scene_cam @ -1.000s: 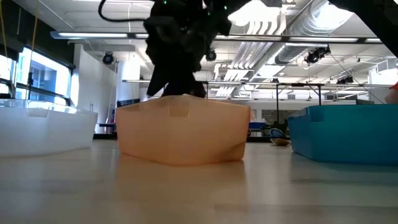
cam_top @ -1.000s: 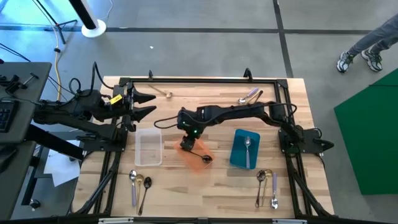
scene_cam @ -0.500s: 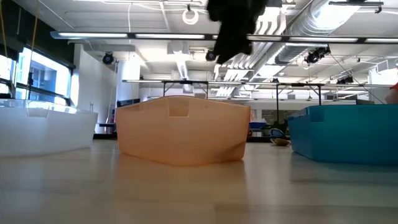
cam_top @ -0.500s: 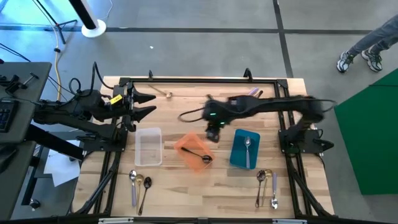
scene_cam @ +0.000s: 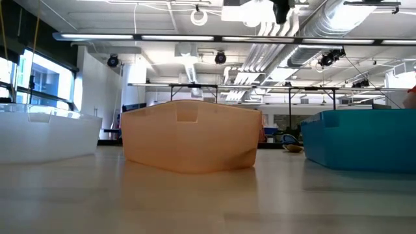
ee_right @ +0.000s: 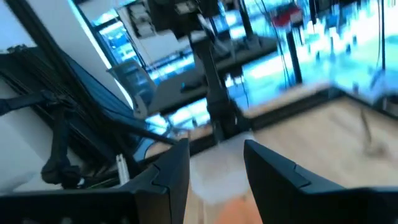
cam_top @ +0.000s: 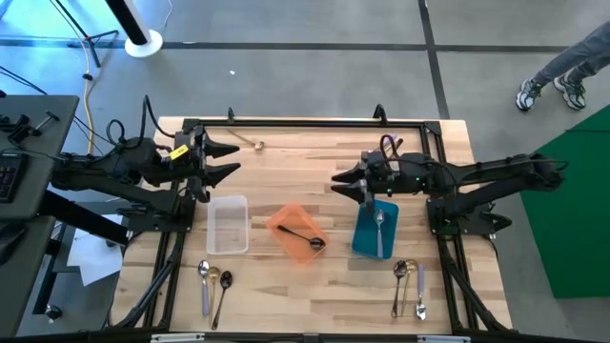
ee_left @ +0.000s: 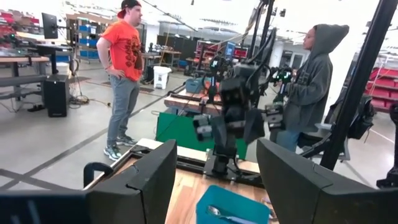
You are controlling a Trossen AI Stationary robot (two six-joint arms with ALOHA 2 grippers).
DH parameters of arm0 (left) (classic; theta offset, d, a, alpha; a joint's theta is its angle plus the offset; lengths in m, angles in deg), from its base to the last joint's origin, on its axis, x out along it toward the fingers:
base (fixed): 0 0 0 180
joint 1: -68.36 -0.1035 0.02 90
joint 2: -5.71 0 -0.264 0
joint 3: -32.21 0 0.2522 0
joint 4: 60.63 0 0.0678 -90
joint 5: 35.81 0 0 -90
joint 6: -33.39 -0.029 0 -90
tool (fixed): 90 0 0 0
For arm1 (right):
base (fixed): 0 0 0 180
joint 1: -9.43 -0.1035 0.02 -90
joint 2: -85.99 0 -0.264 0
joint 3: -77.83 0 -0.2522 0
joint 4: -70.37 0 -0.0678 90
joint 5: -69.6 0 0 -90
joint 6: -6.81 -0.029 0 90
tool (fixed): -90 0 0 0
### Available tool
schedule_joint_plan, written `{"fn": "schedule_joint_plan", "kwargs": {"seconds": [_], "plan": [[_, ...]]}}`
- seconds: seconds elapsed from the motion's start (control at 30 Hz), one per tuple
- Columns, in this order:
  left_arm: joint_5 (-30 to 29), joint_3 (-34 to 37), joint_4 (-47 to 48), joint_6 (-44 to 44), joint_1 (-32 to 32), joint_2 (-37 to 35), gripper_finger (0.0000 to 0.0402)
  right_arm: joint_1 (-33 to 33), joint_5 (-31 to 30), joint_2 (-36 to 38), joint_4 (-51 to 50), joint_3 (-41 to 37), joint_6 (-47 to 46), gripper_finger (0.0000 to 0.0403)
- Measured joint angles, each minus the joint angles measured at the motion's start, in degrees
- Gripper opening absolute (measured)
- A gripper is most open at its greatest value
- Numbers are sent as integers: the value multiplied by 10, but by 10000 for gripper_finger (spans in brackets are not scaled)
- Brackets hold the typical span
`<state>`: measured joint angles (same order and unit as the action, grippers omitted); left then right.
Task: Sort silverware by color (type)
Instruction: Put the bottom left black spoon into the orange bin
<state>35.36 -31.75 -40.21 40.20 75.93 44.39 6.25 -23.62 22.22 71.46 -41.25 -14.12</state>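
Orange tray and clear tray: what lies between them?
Only bare wood shows between the clear tray and the orange tray, in the high view.

Three trays in a row: middle tray (cam_top: 297, 233) and right tray (cam_top: 376, 229) each hold a spoon.

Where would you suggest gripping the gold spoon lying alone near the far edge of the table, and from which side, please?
Probably from straight above, closing across the slim handle of the gold spoon about midway. It lies flat on the table, with bare wood all round. The open left gripper waits nearest it; the open right gripper hangs near the blue tray.
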Motion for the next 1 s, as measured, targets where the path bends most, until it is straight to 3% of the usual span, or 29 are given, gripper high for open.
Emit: {"fn": "schedule_joint_plan", "kwargs": {"seconds": [0.43,1.0], "plan": [[2,0,7,0,0,32,211,5,-2,-4,-4,42,150,138],[3,0,4,-10,0,32,211,5,0,-4,-5,42,135,138]]}}
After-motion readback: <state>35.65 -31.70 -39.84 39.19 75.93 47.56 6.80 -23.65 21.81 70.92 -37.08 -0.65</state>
